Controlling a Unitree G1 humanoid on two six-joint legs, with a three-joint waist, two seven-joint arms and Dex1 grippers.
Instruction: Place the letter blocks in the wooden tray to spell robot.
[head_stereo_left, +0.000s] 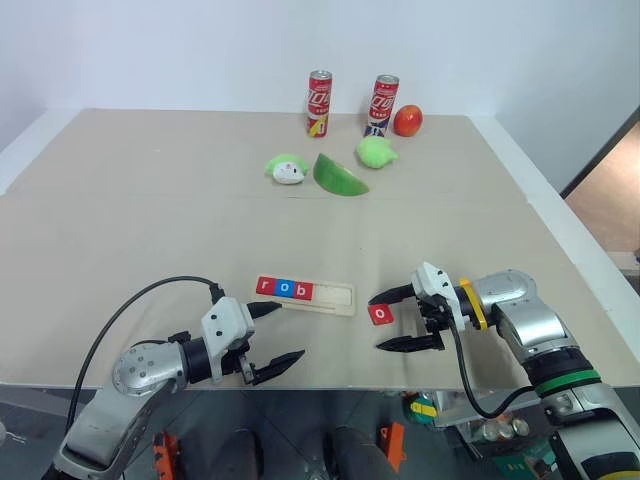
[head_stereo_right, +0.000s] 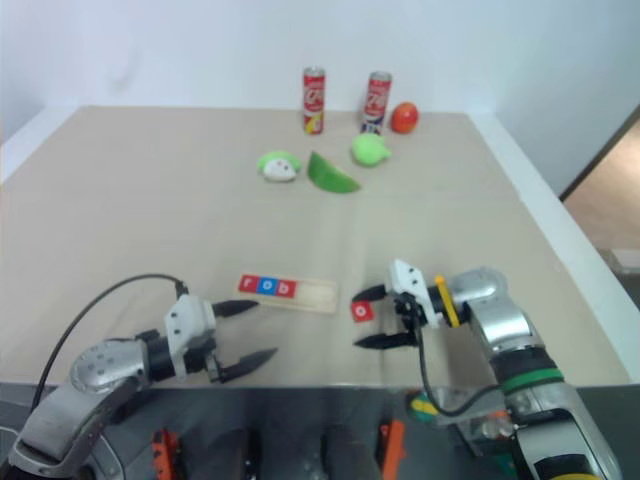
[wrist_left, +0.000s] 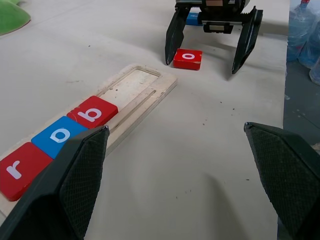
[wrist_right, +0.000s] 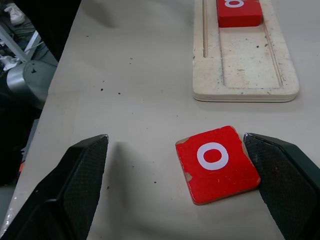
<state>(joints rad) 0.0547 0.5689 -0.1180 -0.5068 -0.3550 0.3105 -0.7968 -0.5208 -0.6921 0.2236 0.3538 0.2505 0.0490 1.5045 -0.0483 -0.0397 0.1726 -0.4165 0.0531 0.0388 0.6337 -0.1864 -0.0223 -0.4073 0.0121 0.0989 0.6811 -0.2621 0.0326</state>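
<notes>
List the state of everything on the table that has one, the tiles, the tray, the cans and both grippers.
wooden tray: r, o, b seated, two slots empty.
red o block: flat on the table, between the right fingers, ungripped.
left gripper: open, holding nothing.
right gripper: open around the red o block.
two cans: upright.
</notes>
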